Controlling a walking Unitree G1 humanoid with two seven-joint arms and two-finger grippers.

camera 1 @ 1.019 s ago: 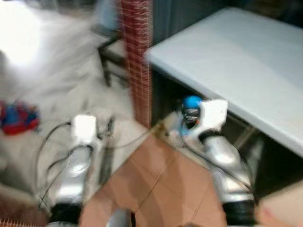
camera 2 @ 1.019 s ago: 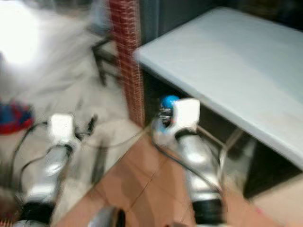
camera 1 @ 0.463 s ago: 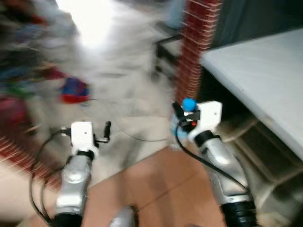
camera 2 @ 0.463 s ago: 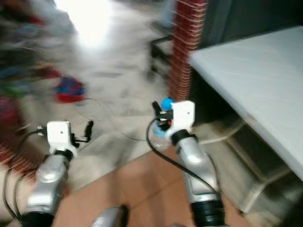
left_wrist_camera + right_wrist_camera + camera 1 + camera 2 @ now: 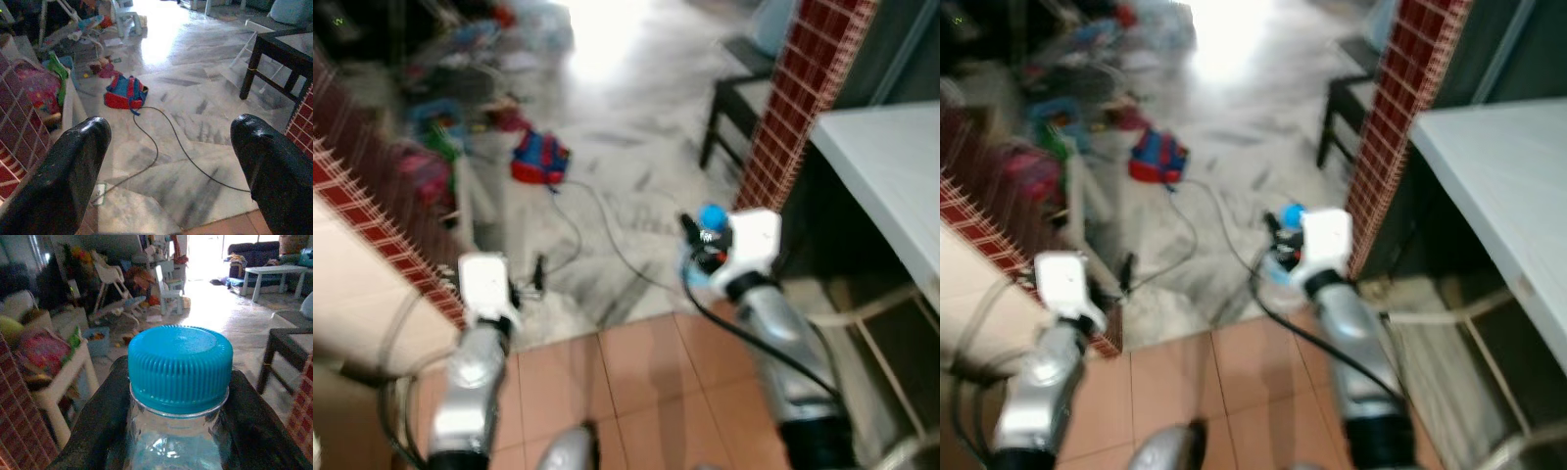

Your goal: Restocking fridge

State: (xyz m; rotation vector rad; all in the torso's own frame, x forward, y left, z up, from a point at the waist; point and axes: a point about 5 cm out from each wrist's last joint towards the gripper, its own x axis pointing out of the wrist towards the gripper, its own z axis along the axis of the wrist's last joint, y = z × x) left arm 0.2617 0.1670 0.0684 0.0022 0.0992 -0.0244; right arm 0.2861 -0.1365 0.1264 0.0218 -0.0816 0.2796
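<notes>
Carrying a clear bottle (image 5: 178, 440) with a blue cap (image 5: 180, 366), upright, pinched at the neck between the black fingers (image 5: 98, 426) of the right gripper (image 5: 702, 245). Keeping the bottle's long axis vertical, cap up, just ahead of the white wrist block of the right arm.

Holding the left gripper (image 5: 171, 161) out at the same height on the left, spread wide and gripping nothing, with bare floor showing between its fingers (image 5: 73, 166).

Standing on terracotta tiles (image 5: 636, 382), and just beyond them facing grey marble floor (image 5: 195, 122) with a dark cable (image 5: 161, 142) trailing across it.

Passing a red-tiled pillar (image 5: 793, 88) and a white counter (image 5: 891, 166) on the right, a low tiled wall (image 5: 372, 215) on the left.

Farther off, looking toward a red and blue bag (image 5: 125, 93), scattered toys and a dark side table (image 5: 279, 54).

Finding no fridge ahead, so likely walking in search of it; judging the right arm the one to do the placing, since the bottle already sits in it.
</notes>
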